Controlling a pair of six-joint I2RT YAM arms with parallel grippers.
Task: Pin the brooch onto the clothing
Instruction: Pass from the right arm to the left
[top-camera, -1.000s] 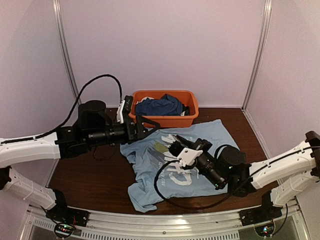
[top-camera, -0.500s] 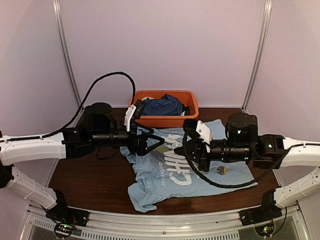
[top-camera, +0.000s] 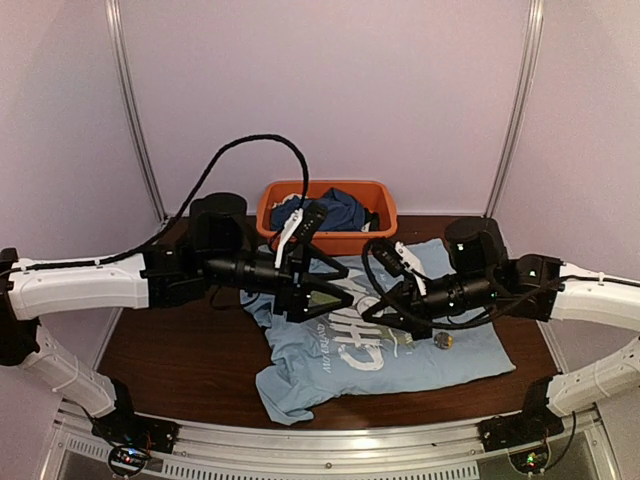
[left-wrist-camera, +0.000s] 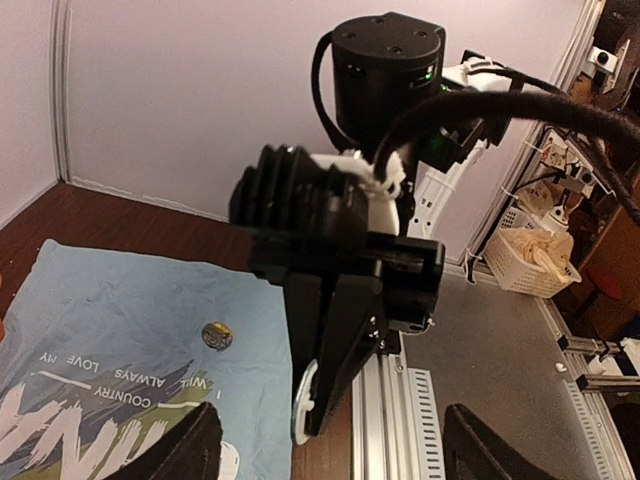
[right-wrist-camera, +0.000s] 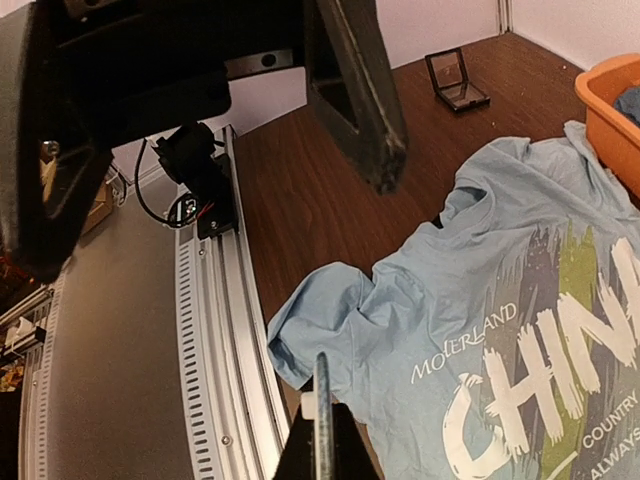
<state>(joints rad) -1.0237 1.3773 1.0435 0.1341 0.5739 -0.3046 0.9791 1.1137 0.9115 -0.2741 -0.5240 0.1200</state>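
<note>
The clothing, a light blue T-shirt (top-camera: 320, 362) (left-wrist-camera: 120, 310) (right-wrist-camera: 480, 300) with a "CHINA" print, lies rumpled on the brown table. A small dull-gold round disc, the brooch (top-camera: 443, 341) (left-wrist-camera: 216, 336), rests on its right part. My left gripper (top-camera: 335, 287) (left-wrist-camera: 335, 462) hovers open above the chest print with nothing between its fingers. Facing it, my right gripper (top-camera: 373, 312) (right-wrist-camera: 320, 425) is shut on a thin silvery disc (left-wrist-camera: 303, 405) (right-wrist-camera: 321, 395) with a white stub, seen edge-on, above the shirt.
An orange basket (top-camera: 372, 240) at the back holds a dark blue garment (top-camera: 325, 210). A small black square case (right-wrist-camera: 458, 80) lies open on the table's left side. An aluminium rail (top-camera: 330, 447) (right-wrist-camera: 215, 330) runs along the near edge.
Both arms have swung in over the shirt until the grippers face each other closely. The right arm's move uncovered the gold disc on the shirt. The left jaws have narrowed slightly.
</note>
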